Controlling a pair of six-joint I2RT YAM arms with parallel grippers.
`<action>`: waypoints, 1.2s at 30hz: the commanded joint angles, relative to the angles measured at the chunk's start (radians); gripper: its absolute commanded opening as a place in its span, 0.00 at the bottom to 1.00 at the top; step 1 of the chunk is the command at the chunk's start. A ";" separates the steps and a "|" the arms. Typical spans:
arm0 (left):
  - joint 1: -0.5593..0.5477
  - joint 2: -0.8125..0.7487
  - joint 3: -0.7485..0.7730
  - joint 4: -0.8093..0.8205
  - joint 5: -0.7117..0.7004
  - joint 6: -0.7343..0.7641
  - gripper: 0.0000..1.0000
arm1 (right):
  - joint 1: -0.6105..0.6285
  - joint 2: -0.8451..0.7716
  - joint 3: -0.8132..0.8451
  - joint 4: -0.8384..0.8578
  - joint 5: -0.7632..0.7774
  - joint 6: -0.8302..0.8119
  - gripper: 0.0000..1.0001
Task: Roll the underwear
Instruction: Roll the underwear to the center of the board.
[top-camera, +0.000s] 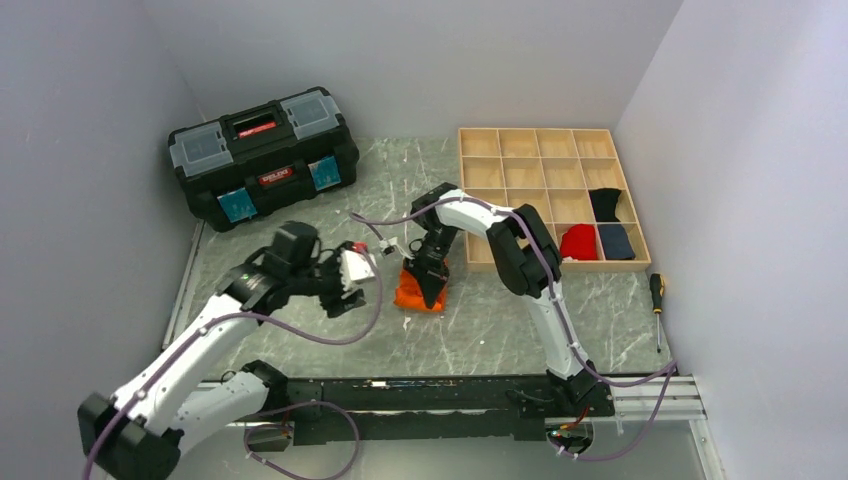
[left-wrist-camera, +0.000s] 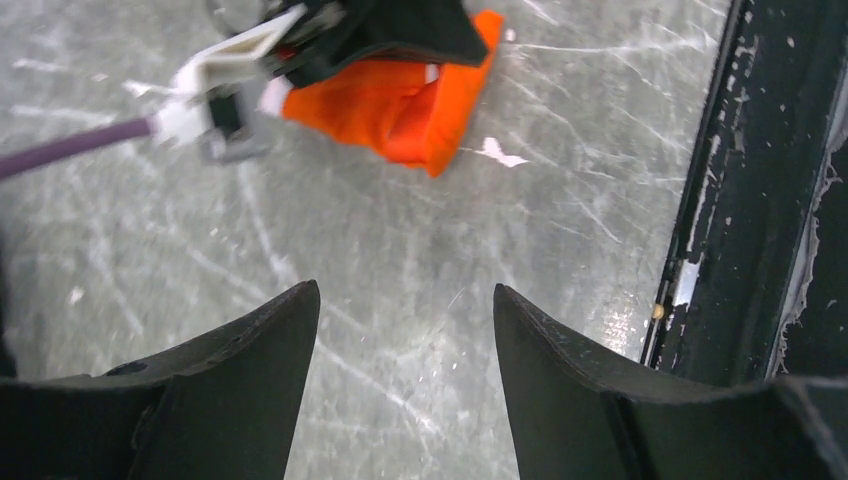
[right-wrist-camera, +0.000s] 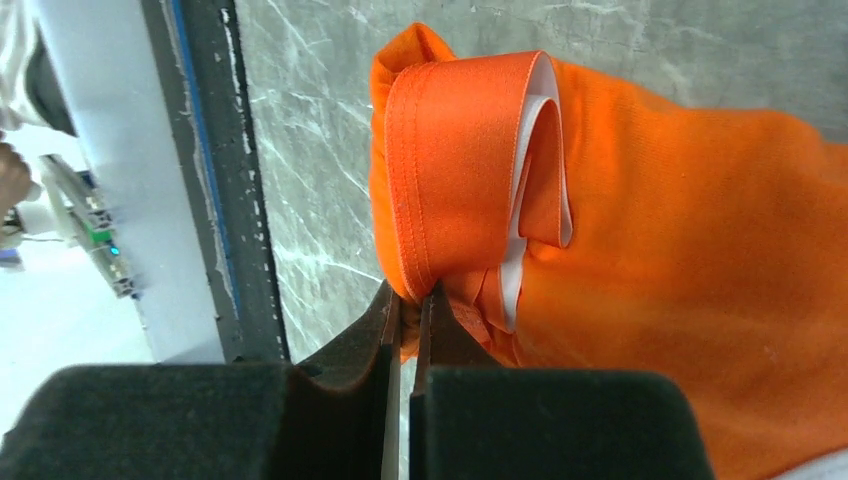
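Over at the far right sits the wooden tray (top-camera: 500, 172), a grid of cells: a navy bundle (top-camera: 617, 241) in its near-right corner cell, a red bundle (top-camera: 578, 241) in the cell just to the left, a black bundle (top-camera: 604, 204) in the cell behind the navy one, the other cells bare wood. Far left, the black toolbox (top-camera: 264, 155) stands with its lid down. And in the middle of the table (top-camera: 500, 330) lies the underwear (top-camera: 416, 296), bright orange, bunched into a compact lump. The right pincer (top-camera: 432, 290) points down onto it at a slant, and the right wrist view shows the jaws nearly together, pinching a folded orange edge whose white trim curls into a loop above the fingertips. From above the lump looks about as wide as it is deep, so I cannot call its long axis. The left pincer (top-camera: 345, 290) hovers just to the left, apart from the cloth, jaws spread wide over bare table. The surface is grey marble-patterned with white scuffs, plain pale walls close it in on three sides, and a screwdriver (top-camera: 657, 305) lies by the right wall.
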 joint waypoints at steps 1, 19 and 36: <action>-0.179 0.120 -0.005 0.117 -0.135 0.032 0.69 | -0.006 0.085 0.057 -0.121 -0.103 -0.128 0.00; -0.429 0.597 0.086 0.346 -0.310 0.111 0.79 | -0.021 0.155 0.053 -0.151 -0.106 -0.139 0.00; -0.461 0.712 0.093 0.379 -0.307 0.078 0.52 | -0.021 0.164 0.059 -0.148 -0.098 -0.130 0.00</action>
